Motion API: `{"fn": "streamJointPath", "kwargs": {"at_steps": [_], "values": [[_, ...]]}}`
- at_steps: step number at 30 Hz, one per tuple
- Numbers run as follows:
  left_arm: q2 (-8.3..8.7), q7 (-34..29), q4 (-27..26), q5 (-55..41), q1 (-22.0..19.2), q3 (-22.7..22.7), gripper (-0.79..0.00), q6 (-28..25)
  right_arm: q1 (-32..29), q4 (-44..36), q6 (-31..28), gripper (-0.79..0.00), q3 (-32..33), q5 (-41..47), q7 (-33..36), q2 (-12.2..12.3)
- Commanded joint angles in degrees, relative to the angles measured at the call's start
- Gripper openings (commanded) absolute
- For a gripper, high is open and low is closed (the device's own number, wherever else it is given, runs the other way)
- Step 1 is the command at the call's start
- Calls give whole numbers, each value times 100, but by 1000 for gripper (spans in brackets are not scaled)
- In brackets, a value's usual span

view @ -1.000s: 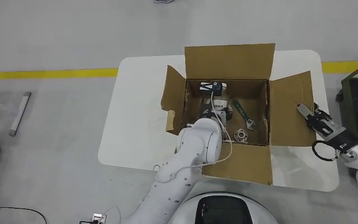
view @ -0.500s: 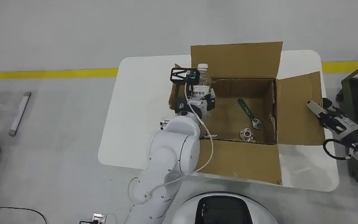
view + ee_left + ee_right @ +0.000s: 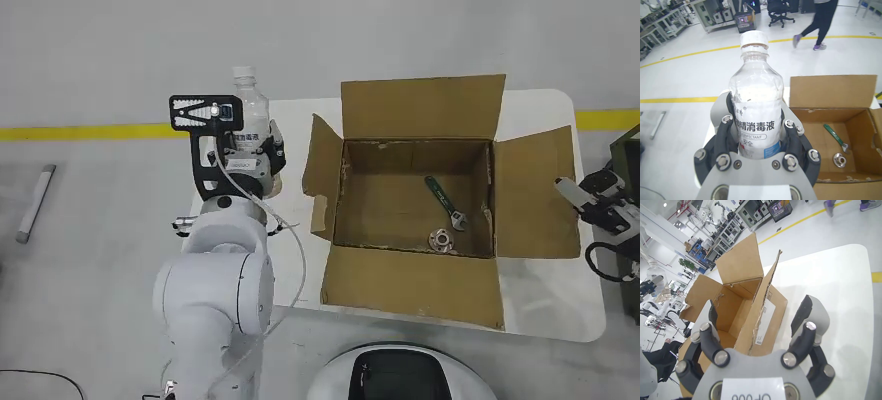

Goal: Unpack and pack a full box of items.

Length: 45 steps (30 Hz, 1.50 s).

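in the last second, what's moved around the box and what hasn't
The left gripper, shut on the clear bottle, lifted it out of the cardboard box and carried it to the robot's left, above the table's left end. The right gripper, open, drew back a little toward the right edge, and the box shifted slightly. The green-handled wrench and the metal nut stayed on the box floor.

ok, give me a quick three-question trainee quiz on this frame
1. True or false: the left hand holds the bottle outside the box.
2. What lies in the box? A) a wrench and a nut B) a cup and tape C) a second bottle
3. Is the right hand open or shut?
Key: 1 true; 2 A; 3 open.
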Motion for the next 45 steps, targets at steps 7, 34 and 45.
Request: {"fn": "streamJointPath", "kwargs": {"at_steps": [7,34,45], "values": [[118,136,630,757,1040,-571,-785,-562,127,84,5,0,-75,-7,3,7],[53,736,2858,414,1772,-133,-462,-61,323,260,120,0,-217,-243,11,31],[9,699,3031,100,1525,-103,0,92,461,-157,-87,0,-21,-477,-501,33]]}}
